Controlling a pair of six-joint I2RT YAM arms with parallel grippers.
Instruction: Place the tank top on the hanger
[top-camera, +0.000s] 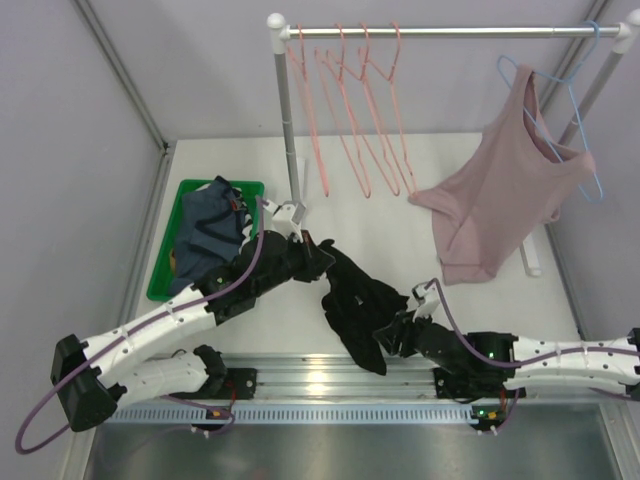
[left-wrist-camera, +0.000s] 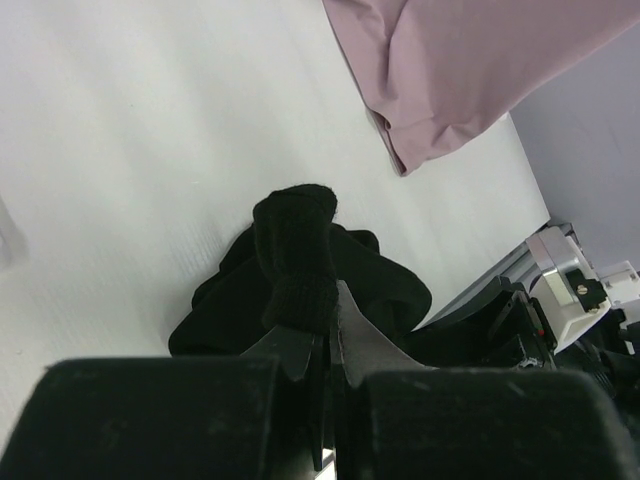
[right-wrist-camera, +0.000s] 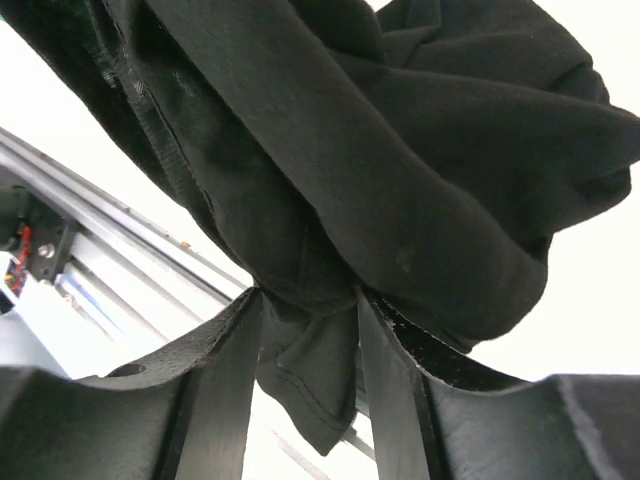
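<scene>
The black tank top hangs bunched from my left gripper over the white table, between my two grippers. My left gripper is shut on a rolled strap end of it, the jaws closed tight around the fabric. My right gripper is at the tank top's lower right edge. In the right wrist view its jaws stand apart, and a fold of the black cloth hangs loosely between them. Several salmon-pink wire hangers hang on the rail at the back, away from both grippers.
A dusty-pink top on a light-blue hanger hangs at the rail's right end. The rack's post rises just behind my left gripper. A green bin with a dark blue-grey garment sits at the left.
</scene>
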